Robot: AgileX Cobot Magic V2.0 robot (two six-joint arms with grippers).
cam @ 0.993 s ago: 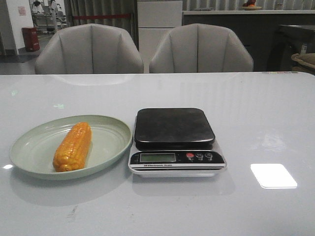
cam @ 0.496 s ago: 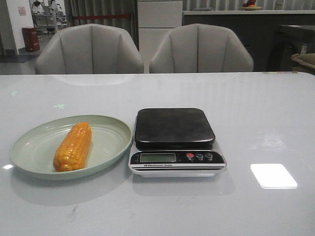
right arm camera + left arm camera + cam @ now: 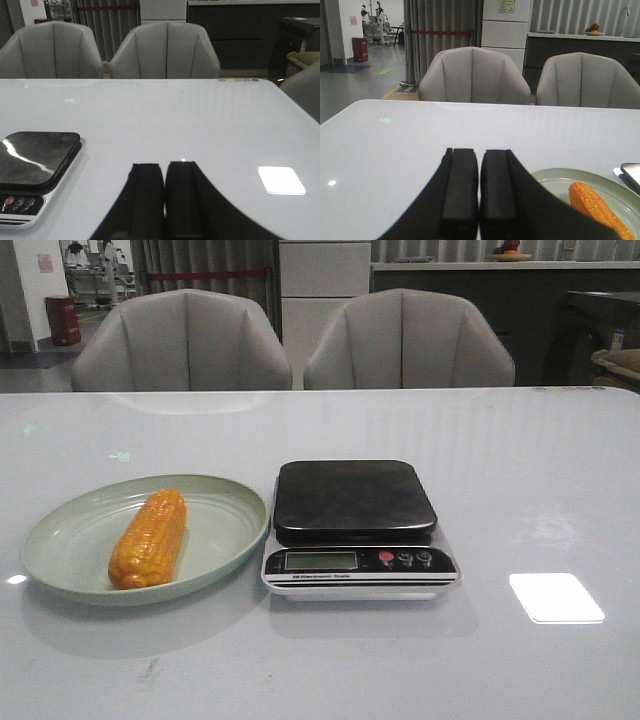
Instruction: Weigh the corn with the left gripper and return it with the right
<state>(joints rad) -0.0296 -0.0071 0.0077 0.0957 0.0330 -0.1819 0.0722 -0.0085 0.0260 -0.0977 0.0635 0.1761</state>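
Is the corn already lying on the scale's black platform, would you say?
No, the corn lies on the green plate beside the scale, whose platform is bare.

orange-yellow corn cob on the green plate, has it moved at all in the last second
No. The orange-yellow corn cob lies at the same spot and angle on the pale green plate, with the same gap to the black-topped digital scale beside it.
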